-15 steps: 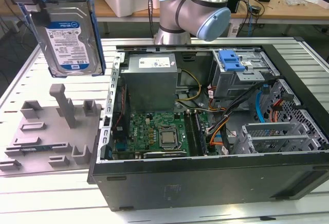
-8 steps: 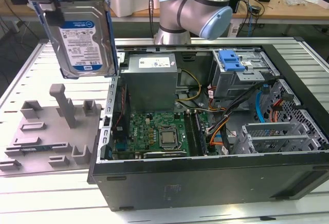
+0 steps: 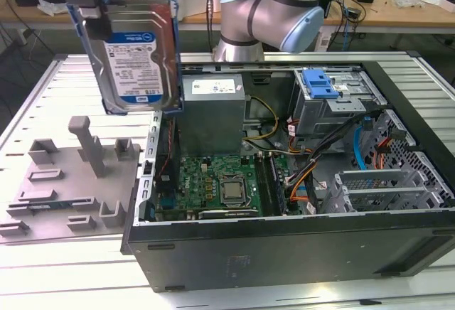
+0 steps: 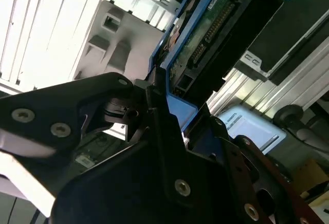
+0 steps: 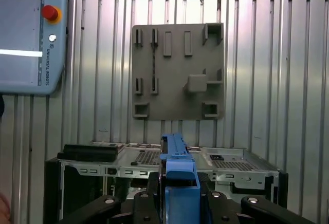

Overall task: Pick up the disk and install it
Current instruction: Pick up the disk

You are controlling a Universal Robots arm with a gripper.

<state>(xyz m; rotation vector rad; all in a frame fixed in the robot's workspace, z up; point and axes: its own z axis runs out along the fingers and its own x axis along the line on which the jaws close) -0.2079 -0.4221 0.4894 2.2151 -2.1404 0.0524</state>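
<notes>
Exterior view: your disk (image 3: 135, 57) hangs in mid-air, long axis roughly 12-to-6, label to camera. The gripper (image 3: 91, 13) sits at its 11, fingers clamped on its top edge. Drive cage (image 3: 333, 100) well apart at 3 inside open case (image 3: 284, 233), grey fixture plate (image 3: 64, 182) at 6

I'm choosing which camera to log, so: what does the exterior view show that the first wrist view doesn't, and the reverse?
The exterior view adds the label side of the disk, the motherboard and the arm's blue-capped joints. The first wrist view adds a pendant with a red button. Shared: the disk, gripped by the tool, the grey fixture plate and the open computer case.
</notes>
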